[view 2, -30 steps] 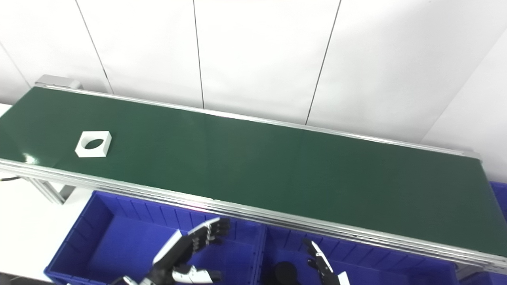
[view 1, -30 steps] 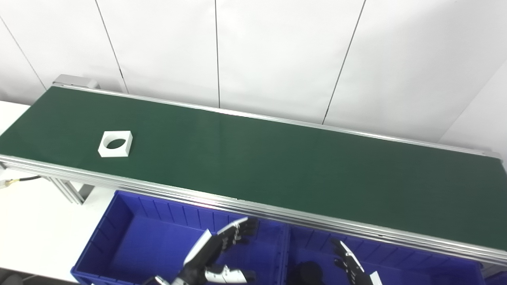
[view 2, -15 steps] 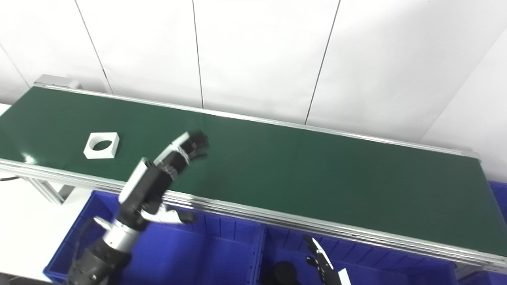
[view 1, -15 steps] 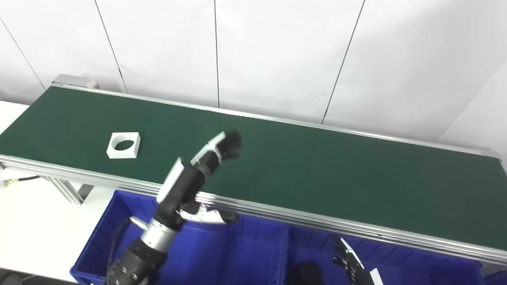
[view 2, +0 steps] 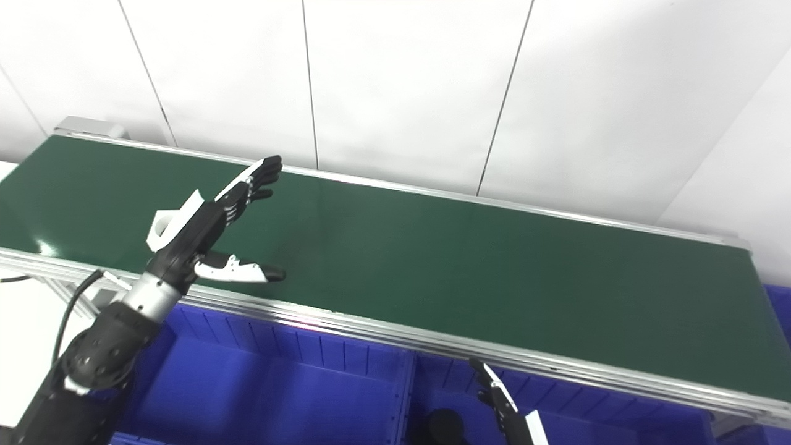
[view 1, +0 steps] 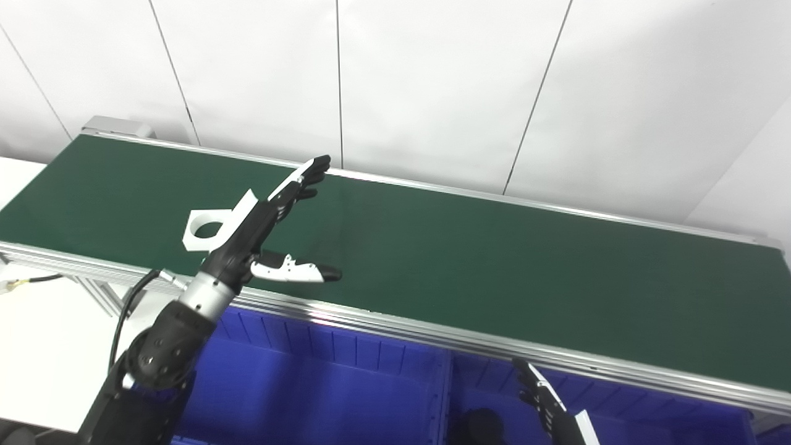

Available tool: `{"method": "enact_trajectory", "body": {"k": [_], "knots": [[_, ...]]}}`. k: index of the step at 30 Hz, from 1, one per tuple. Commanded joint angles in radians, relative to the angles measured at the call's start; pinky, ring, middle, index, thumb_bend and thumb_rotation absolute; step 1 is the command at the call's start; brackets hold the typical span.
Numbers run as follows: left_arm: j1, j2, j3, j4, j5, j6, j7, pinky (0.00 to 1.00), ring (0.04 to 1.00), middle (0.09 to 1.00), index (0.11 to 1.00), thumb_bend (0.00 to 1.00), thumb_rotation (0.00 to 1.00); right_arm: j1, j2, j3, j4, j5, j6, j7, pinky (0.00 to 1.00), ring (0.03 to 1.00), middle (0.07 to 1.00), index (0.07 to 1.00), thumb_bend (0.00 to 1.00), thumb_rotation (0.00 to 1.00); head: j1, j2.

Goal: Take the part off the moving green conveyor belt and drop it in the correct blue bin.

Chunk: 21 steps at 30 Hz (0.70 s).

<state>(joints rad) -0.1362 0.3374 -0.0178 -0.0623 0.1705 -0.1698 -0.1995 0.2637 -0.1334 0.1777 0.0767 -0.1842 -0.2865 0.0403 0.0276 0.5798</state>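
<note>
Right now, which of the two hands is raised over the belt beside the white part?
The left hand, open above the green conveyor belt just right of the white part. The right hand stays low over the blue bin.

No legible text, labels, brands, numbers or signs appear on any surface in either view. All surfaces that show are unmarked.

Left robot hand (view 1: 259,228) now beside part (view 1: 204,230)
</note>
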Motion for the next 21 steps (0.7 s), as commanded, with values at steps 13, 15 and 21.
{"method": "enact_trajectory", "body": {"k": [13,15,21], "knots": [[-0.212,0.078,0.008,0.16,0.166,0.102,0.04,0.77,0.894,0.946,0.955,0.88,0.32,-0.024,-0.007,-0.01,0.011,0.022,-0.069,0.005,0.94,0.948,0.949,0.922,0.88,0.28,0.013,0.053],[-0.23,0.089,-0.002,0.173,0.205,0.119,0.044,0.8,0.906,0.943,0.954,0.87,0.33,-0.026,-0.007,-0.011,0.015,0.024,-0.068,0.005,0.95,0.953,0.951,0.925,0.88,0.3,0.019,0.063],[-0.284,0.118,-0.029,0.249,0.253,0.132,0.034,0.8,0.894,0.941,0.947,0.89,0.27,-0.032,-0.008,-0.014,0.023,0.019,-0.073,0.0,0.95,0.954,0.95,0.928,0.88,0.33,0.03,0.087]]}}
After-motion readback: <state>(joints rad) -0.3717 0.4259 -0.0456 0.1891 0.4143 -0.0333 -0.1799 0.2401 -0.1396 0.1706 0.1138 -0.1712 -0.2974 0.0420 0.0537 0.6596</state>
